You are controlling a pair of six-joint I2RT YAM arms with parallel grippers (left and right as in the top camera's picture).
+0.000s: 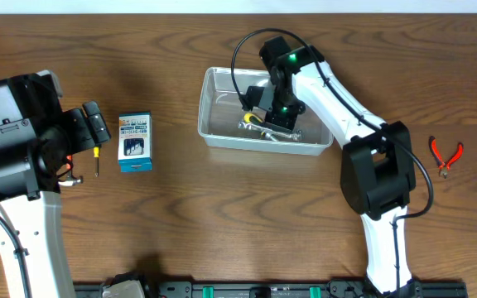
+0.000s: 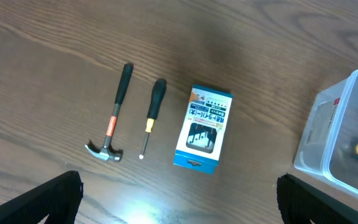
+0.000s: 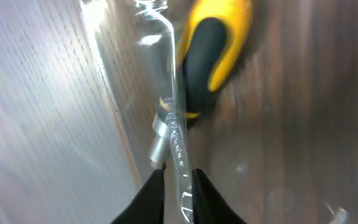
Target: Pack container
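The clear container stands at the table's middle, with a yellow-handled tool and metal tools inside. My right gripper reaches down into it. In the right wrist view the fingers are nearly closed on a metal wrench, with the yellow handle just beyond. My left gripper is wide open and empty, hovering above the table left of the container.
A blue-and-white box, a black-handled screwdriver and a small hammer lie on the table under my left gripper. Red pliers lie at the far right.
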